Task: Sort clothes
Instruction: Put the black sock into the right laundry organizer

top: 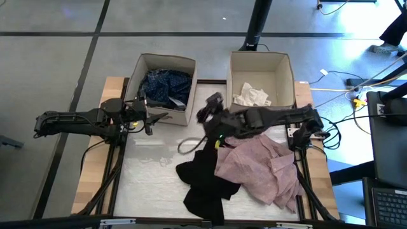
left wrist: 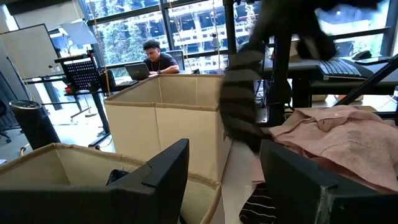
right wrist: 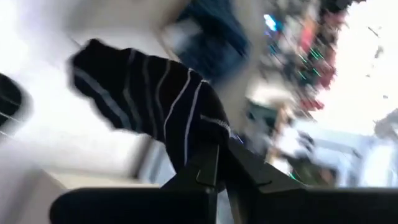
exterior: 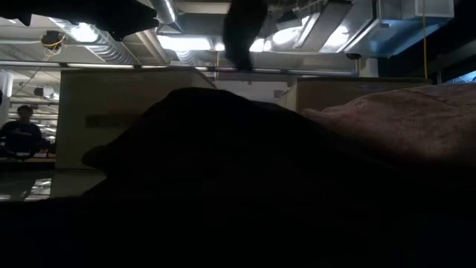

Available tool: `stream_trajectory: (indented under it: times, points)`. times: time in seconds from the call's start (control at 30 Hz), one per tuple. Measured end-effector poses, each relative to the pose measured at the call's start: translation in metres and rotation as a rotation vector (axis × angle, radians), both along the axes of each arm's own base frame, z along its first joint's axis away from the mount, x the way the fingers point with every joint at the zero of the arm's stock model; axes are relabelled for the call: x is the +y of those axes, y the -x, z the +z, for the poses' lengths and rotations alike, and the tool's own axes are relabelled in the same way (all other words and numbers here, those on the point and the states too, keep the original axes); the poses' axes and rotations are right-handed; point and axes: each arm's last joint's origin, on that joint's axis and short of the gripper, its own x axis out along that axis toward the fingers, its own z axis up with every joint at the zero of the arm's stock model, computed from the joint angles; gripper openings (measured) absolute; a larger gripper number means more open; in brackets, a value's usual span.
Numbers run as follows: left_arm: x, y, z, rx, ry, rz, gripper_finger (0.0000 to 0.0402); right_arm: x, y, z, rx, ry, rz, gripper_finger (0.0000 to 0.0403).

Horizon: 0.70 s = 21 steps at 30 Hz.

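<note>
My right gripper reaches in from the table's right, raised in front of the two boxes, and is shut on a black piece of clothing with thin white stripes. A black garment and a pale pink shirt lie flat on the table below it. Dark blue clothes fill the left box, and a small white piece lies in the right box. My left gripper waits open and level beside the left box, touching nothing. My right gripper pinches one end of the striped black piece between its two fingers. The fingers slant down from the table's right side. The piece droops from the fingers and hangs in the air, clear of the table and the clothes on it.
A thin grey cord-like loop lies on the table in front of the left box. The pink shirt and black garment cover the table's near right half. A person sits at a desk in the room beyond.
</note>
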Motion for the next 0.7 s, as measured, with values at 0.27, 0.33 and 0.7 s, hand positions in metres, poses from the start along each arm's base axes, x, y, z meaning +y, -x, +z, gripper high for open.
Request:
stream_trajectory:
  times: [0.27,0.33,0.7]
  points:
    - [0.000,0.000,0.000,0.001,0.000,0.000,0.0189,-0.055,0.067,0.044,-0.059,0.010,-0.308,0.0023]
    - [0.000,0.000,0.000,0.001,0.000,0.000,0.0189,-0.070,0.087,0.047,-0.047,-0.024,-0.407,0.0023]
    - [0.000,0.000,0.000,0.001,0.002,0.000,0.0189,-0.135,0.136,0.026,-0.064,-0.231,-0.712,0.0023]
